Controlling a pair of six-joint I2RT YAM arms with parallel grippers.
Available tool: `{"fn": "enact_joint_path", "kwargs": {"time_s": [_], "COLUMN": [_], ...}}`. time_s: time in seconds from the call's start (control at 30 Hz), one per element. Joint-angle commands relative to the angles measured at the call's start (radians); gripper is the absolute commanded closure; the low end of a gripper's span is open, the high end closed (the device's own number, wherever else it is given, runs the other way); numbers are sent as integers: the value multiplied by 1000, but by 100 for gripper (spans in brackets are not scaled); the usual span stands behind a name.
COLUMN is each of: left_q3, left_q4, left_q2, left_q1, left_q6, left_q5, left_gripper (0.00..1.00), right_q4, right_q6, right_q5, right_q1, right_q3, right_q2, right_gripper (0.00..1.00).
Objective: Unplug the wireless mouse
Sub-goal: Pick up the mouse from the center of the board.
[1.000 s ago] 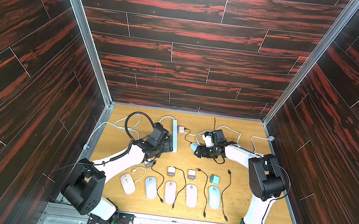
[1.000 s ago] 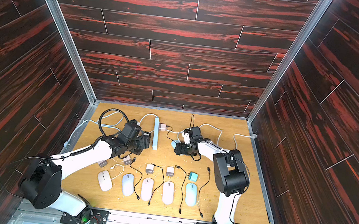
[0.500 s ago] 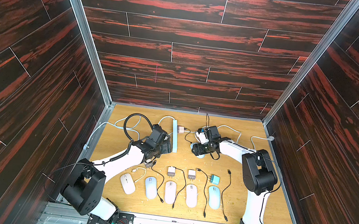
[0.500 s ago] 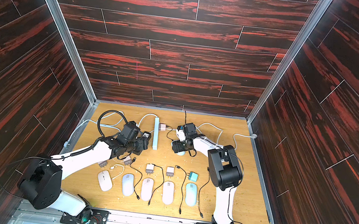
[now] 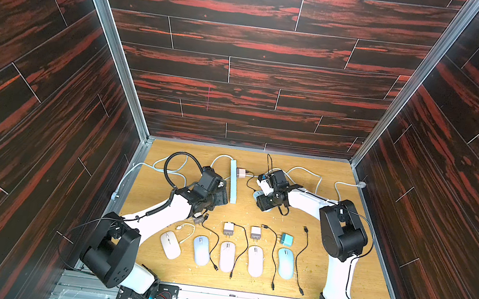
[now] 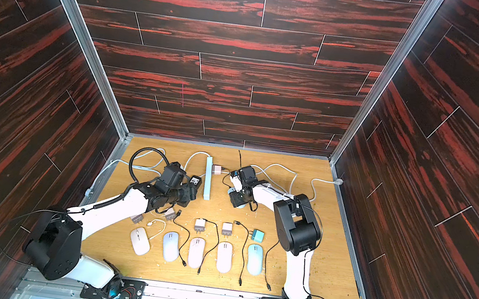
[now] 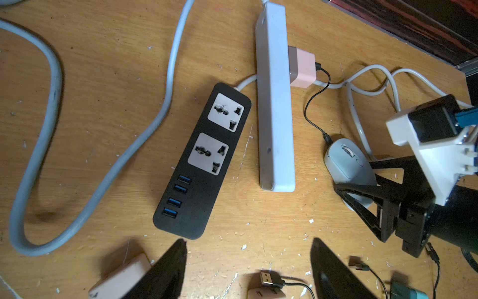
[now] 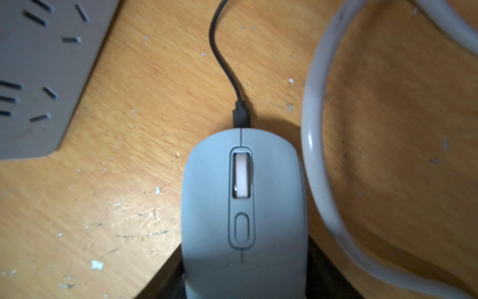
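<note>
The wireless mouse (image 8: 241, 207) is pale grey-blue and lies on the wooden table right of the white power strip (image 5: 232, 180). A black cable (image 8: 222, 64) is plugged into its nose and runs to a pink charger (image 7: 302, 68) in that strip. My right gripper (image 8: 241, 274) straddles the mouse's rear half, a black finger pressed against each side. The left wrist view shows the same: the right gripper (image 7: 362, 191) over the mouse (image 7: 344, 163). My left gripper (image 7: 249, 242) hangs open and holds nothing, just left of the strip near a black power strip (image 7: 204, 160).
Several mice (image 5: 226, 257) lie in a row near the table's front edge, with chargers (image 5: 228, 228) and loose black cables (image 5: 299, 258) behind them. A loose USB plug (image 7: 266, 278) lies under my left gripper. Thick pale cords (image 8: 318, 155) loop right of the mouse.
My right gripper has slid left and down over the mouse, and its fingers have narrowed onto the mouse's sides. The left arm has not moved.
</note>
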Motion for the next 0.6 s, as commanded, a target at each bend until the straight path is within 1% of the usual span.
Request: {"fn": "enact_joint_path", "kwargs": {"time_s": [0.0, 0.17, 0.3, 0.43, 0.57], "left_q3": [-10, -2, 4, 10, 6], "left_q4": [-8, 31, 128, 252, 413], "left_q2": [-37, -38, -25, 18, 94], "left_q1": [8, 9, 9, 9, 9], "left_q6": [-5, -34, -103, -220, -380], "left_q5": [9, 57, 134, 194, 240], "left_gripper": [23, 23, 22, 21, 20], "right_q4": [-82, -54, 19, 89, 182], "right_q6": [3, 33, 90, 141, 194], "right_q5": [-8, -62, -171, -238, -281], "right_q1": [7, 6, -16, -19, -19], "right_q3": [-13, -31, -94, -179, -287], "right_q2": [17, -46, -163, -255, -336], "right_gripper": [42, 47, 52, 54, 57]}}
